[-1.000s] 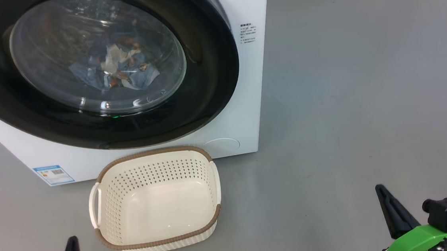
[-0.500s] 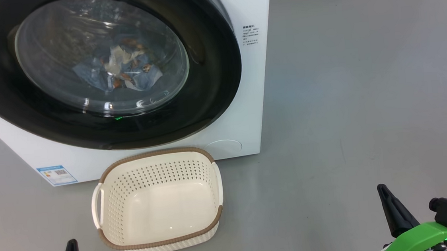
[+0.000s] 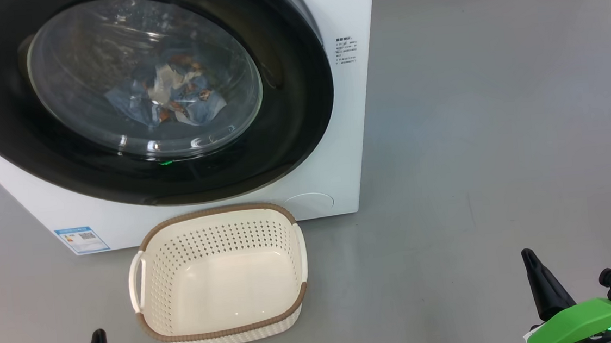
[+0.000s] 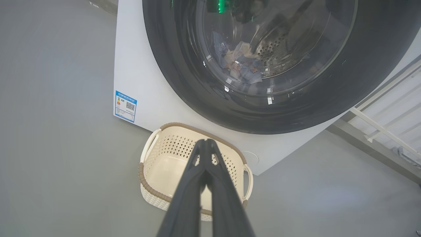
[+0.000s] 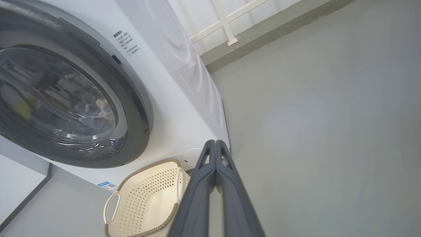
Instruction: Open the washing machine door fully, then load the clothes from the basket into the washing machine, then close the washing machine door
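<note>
Front of the washing machine [image 3: 349, 135] seen from the head and both wrists. The washing machine door [image 3: 87, 101], a glossy black ring around a bulging glass bowl, lies shut against the machine's front. The clothes [image 3: 168, 95], pale blue with orange-brown print and some white, lie in a heap inside the machine's drum, seen through the glass. The basket [image 3: 218, 238] stands upright on the grey floor [image 3: 498, 123] just in front of the machine's base, below the door, its cream bottom in plain sight. A blue energy label [image 3: 82, 239] sits low on the machine's front at the corner to the robot's left. The left claw [image 4: 206, 141] is clenched, fingers pressed tip to tip with nothing between them, and hangs out in front of the machine on the label side, apart from it. The right claw [image 5: 215, 142], likewise clenched on nothing, hangs in front of the machine near its opposite corner, above the floor.
</note>
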Motion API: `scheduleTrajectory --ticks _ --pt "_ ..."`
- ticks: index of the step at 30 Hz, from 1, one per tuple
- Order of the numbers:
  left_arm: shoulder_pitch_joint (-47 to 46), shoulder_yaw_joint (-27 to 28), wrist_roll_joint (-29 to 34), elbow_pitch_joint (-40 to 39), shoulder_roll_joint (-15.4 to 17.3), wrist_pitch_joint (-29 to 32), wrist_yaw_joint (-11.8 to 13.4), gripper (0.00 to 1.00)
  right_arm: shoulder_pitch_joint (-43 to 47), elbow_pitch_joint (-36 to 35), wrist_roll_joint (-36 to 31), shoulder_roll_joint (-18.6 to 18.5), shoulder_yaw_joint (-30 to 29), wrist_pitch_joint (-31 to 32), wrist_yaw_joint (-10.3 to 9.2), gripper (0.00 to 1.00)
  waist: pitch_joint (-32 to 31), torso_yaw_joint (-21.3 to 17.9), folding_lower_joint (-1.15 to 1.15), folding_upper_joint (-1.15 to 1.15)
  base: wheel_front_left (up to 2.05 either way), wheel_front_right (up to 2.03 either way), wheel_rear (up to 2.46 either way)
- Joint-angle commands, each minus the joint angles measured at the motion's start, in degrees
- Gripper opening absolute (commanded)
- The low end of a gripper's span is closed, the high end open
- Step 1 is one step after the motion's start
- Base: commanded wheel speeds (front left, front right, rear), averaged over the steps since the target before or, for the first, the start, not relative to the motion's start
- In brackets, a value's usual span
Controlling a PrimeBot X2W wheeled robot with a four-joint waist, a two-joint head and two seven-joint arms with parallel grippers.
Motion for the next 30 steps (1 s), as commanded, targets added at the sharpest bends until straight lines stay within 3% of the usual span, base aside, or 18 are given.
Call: scheduleTrajectory --ticks 1,30 --pt "-1.97 1.01 -1.4 -1.05 0.41 0.31 -0.03 0.0 -1.05 -1.7 1.72 -0.22 -0.11 0.28 -0.02 0.0 -0.05 0.05 -0.01 0.0 0.0 0.0 0.0" --pt "-4.0 2.06 -17.94 -0.84 -0.59 5.2 -0.05 0.0 -1.25 -3.48 18.35 1.54 -1.91 5.19 -0.04 0.0 -1.04 0.94 -0.01 0.0 0.0 0.0 0.0"
